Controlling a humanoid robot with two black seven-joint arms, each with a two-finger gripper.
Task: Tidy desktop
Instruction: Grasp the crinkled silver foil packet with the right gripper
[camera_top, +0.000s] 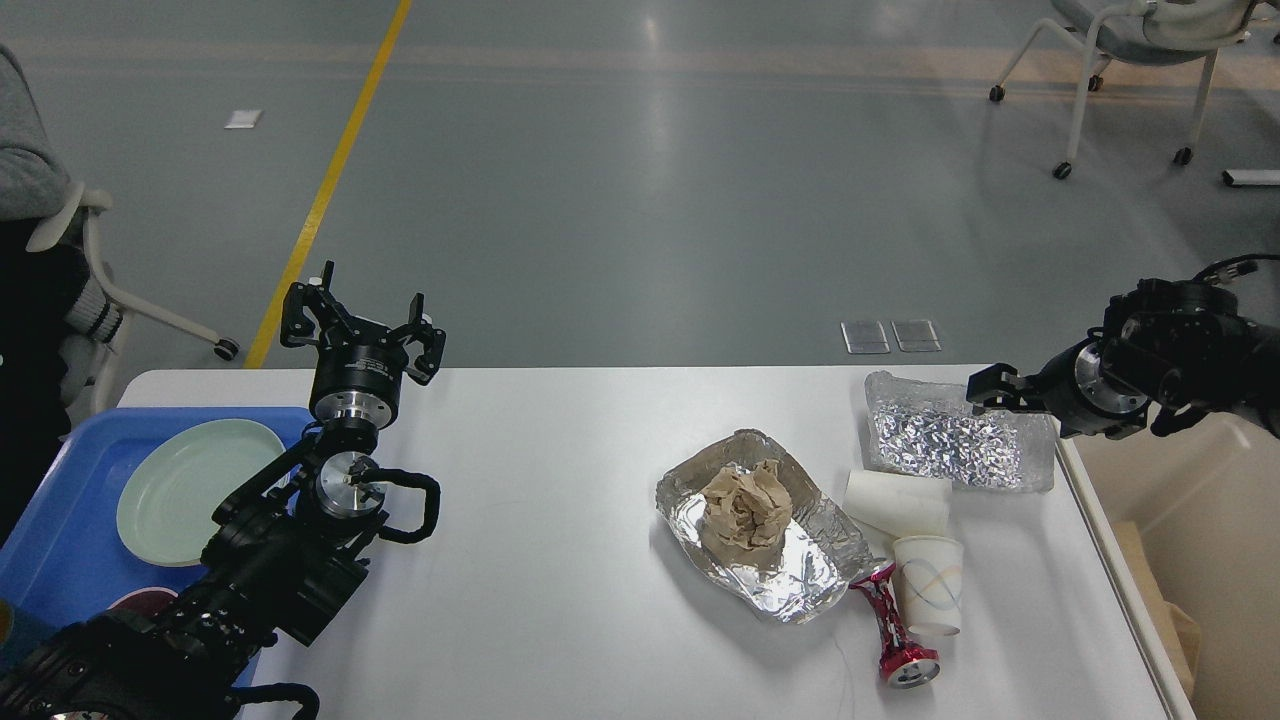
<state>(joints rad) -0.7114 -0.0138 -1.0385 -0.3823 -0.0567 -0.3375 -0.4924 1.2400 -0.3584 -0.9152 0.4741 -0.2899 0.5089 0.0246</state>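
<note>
The white worktop fills the lower part of the head view, its far edge running across the middle of the frame.

Items on the right half of the worktop:
- One foil tray, crumpled at the rim, holding one wad of brown paper.
- One second foil container, farther back and to the right, close to the right edge of the worktop.
- Two paper cups: one plain white cup lying on its side, and one printed cup also lying on its side just in front of it.
- One crushed red can lying beside the printed cup and touching the near right corner of the foil tray.

Items on the left:
- One blue tray at the left edge of the worktop, carrying one pale green plate. A dark red object shows partly behind the left arm; its kind cannot be told.

The left gripper is raised above the far left corner of the worktop, fingers spread apart and holding nothing. The left arm covers part of the blue tray.

The right gripper sits at the far right corner of the second foil container. It is seen dark and side-on; whether it is open or closed cannot be told, nor whether it touches the foil.

A cream bin stands beside the right edge of the worktop. Two wheeled chairs stand on the floor beyond: one at the upper right, one at the left. A yellow floor line runs away from the left corner of the worktop.
</note>
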